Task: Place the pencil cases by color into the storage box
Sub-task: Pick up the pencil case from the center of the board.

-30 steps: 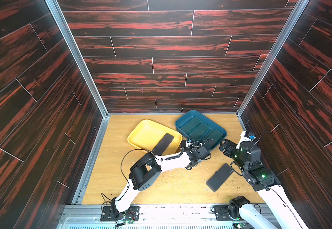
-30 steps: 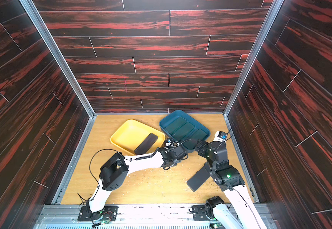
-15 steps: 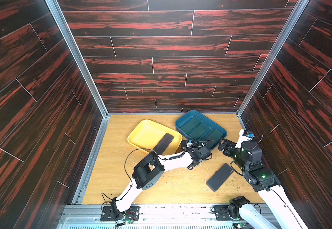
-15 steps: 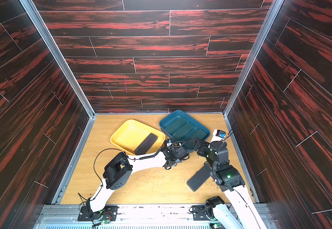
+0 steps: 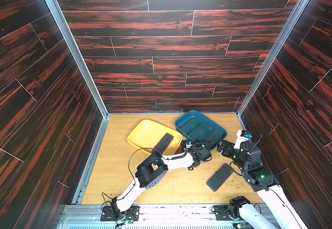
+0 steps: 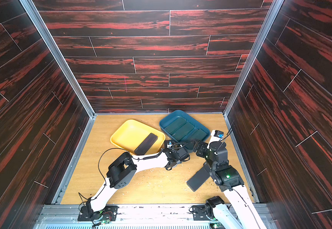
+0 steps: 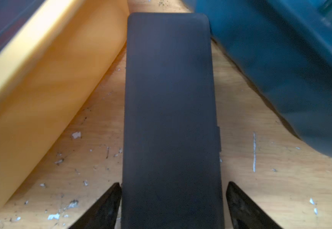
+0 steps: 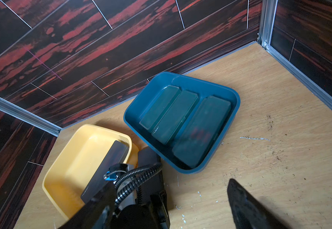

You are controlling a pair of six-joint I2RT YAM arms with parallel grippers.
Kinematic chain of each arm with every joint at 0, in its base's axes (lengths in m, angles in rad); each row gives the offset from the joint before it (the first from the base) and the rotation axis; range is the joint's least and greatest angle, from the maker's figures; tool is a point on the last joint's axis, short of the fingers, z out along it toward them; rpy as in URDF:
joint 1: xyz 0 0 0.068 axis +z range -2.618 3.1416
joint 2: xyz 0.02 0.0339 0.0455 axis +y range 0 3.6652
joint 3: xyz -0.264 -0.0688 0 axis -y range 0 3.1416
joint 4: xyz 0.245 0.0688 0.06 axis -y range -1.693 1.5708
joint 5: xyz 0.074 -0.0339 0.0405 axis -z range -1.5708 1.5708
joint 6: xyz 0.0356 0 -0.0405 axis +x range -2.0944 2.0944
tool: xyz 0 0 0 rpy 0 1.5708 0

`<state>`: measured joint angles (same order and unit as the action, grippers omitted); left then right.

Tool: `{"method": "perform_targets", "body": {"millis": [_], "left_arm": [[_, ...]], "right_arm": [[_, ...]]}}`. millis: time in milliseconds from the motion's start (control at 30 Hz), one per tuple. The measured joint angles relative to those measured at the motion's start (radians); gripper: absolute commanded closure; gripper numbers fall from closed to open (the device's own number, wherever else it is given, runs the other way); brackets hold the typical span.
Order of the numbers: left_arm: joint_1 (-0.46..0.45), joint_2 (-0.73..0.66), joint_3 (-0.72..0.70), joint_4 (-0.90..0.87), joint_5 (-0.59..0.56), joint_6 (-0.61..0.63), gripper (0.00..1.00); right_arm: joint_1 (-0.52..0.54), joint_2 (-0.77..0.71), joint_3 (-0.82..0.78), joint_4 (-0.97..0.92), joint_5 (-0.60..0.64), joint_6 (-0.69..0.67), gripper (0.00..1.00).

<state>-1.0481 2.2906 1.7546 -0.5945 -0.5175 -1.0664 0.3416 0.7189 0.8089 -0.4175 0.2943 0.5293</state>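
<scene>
A black pencil case [image 7: 171, 99] lies on the wooden floor between the yellow tray [image 5: 141, 134] and the blue tray [image 5: 189, 117]. My left gripper [image 7: 173, 186] is open around its near end, one finger beside each long edge. Another black case [image 5: 163, 143] leans over the yellow tray's near rim. Three dark green cases [image 5: 199, 129] lie side by side in the blue tray. A third black case [image 5: 219, 177] lies flat on the floor beside my right arm. My right gripper [image 5: 223, 147] hangs open and empty by the blue tray's near corner, close to the left gripper.
The two trays stand near the back wall, almost touching. Dark wood-pattern walls close in the left, right and back sides. Small pale crumbs are scattered over the floor [image 6: 161, 184]. The left arm's cable [image 8: 137, 174] loops across the right wrist view.
The left arm's elbow has shifted a little to the right and forward. Both grippers have kept nearly the same place and the same opening.
</scene>
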Motion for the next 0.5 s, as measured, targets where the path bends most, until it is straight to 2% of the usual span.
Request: {"method": "perform_targets", "body": {"millis": [300, 500], "left_arm": [[0.008, 0.024, 0.006, 0.0, 0.0, 0.0, 0.18], [0.014, 0.033, 0.016, -0.005, -0.005, 0.002, 0.24]], "right_arm": [[0.0, 0.0, -0.011, 0.015, -0.022, 0.0, 0.12], [0.0, 0.002, -0.013, 0.017, -0.032, 0.0, 0.12]]}}
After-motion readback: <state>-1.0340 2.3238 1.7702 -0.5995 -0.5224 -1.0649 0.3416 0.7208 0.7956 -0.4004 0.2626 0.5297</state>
